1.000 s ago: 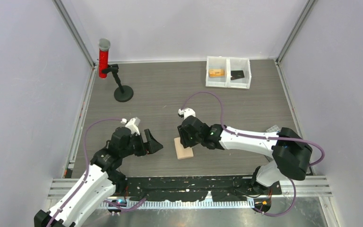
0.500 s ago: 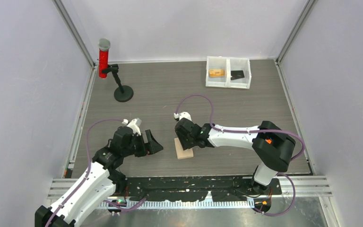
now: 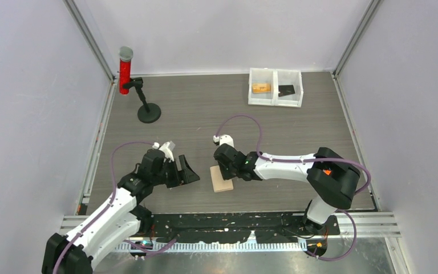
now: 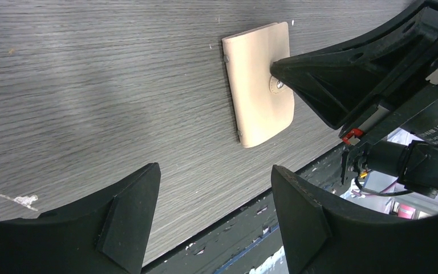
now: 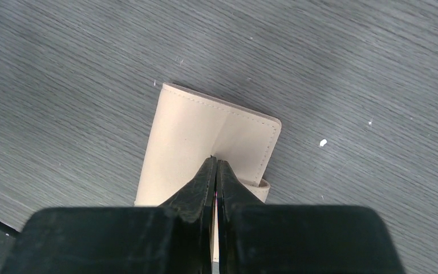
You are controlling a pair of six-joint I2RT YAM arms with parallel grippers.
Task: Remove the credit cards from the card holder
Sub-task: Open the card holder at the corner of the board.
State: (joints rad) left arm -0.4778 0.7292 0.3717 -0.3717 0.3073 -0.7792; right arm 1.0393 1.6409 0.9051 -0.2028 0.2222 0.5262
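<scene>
So the right pincer (image 5: pixel 214 162) is squeezed completely shut, both fingers (image 5: pixel 197 188) pressed together with no gap. The tips sit right on top of the holder (image 5: pixel 205 131), roughly at its middle. From the left wrist view they touch down right at the little snap, but I honestly can't tell whether the tab is actually pinched or just poked. The holder is folded closed and lies flat on the table (image 3: pixel 205 114), directly under that pincer.

The left pincer (image 3: pixel 182 171) is spread wide with nothing in it, hovering low over the table. The holder is out ahead of its fingers (image 4: pixel 128 222), near but not touching.

Way beyond the right pincer, by the far edge, there's a white bin (image 3: pixel 275 72). One dark card (image 3: pixel 286 89) is in its right compartment and an orange block (image 3: pixel 260 88) in the left.
</scene>
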